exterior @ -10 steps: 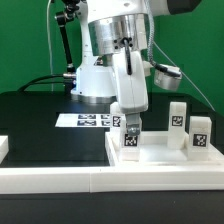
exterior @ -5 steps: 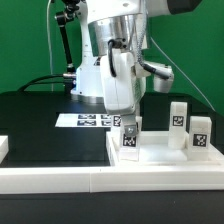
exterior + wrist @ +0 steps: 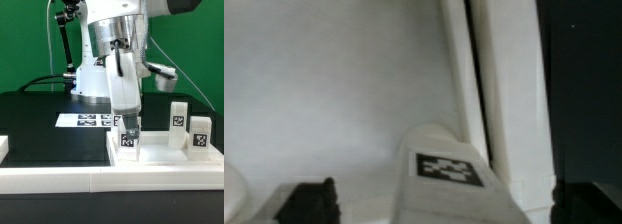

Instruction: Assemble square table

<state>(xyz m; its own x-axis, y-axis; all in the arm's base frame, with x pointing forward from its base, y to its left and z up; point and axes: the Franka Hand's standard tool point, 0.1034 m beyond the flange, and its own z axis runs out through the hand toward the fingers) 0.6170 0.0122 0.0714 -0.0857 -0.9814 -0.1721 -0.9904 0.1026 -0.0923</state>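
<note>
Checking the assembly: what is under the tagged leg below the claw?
The leg stands upright on the white square tabletop, with the claw directly above it. The contact under its base is hidden, so any screw joint cannot be seen.

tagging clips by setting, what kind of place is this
Most likely a robotics lab test bench: a green backdrop behind a black table, a marker board of printed tags fixed on it, and tagged white legs of a furniture kit.

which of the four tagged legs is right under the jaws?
The leg toward the exterior view's left, upright on the table top directly below the gripper. Two of the other three legs stand together toward the exterior view's right.
</note>
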